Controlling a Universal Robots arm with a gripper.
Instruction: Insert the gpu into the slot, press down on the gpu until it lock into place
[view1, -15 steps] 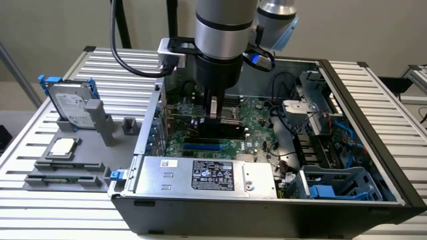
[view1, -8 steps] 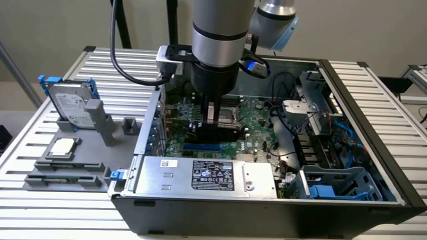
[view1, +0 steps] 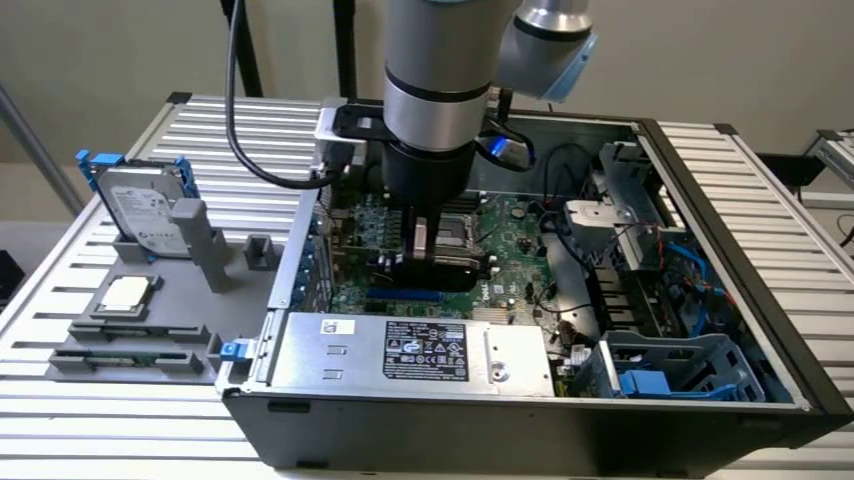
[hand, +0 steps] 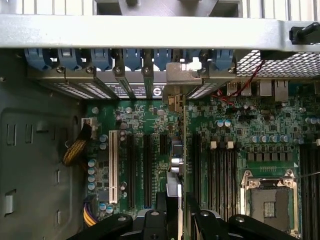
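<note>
We see the arm reaching straight down into the open computer case (view1: 747, 330), its gripper (view1: 427, 255) low over the motherboard (view1: 521, 235). The gripper is pinched on the gpu (view1: 441, 272), which stands on edge with its black cooler block turned toward the power supply (view1: 414, 350). The card's lower edge sits right at the slot (view1: 404, 296), whose bright-blue strip shows just under the cooler; we cannot tell whether that edge is fully seated. In the wrist view the gpu (hand: 183, 145) is a thin green line running from between the fingers (hand: 192, 217) of the gripper (hand: 181, 200) to the case's rear wall, where its silver bracket (hand: 182, 75) sits in one opening under the row of blue clips (hand: 100, 57). On one side of the card lie parallel black expansion slots (hand: 131, 170) and a white slot (hand: 112, 165), with a strip of bare board next to the card. On the other side the black memory slots (hand: 220, 170) begin just beside it, with the CPU socket (hand: 270, 200) beyond them. In the exterior view the power supply's top edge is near the card, leaving only a narrow band of board. Toward the exterior view's right the board lies open up to a bundle of cables (view1: 567, 270) and the drive cage (view1: 667, 370). Outside the case, on the slatted table (view1: 107, 440), a hard drive (view1: 140, 210) stands well apart.
</note>
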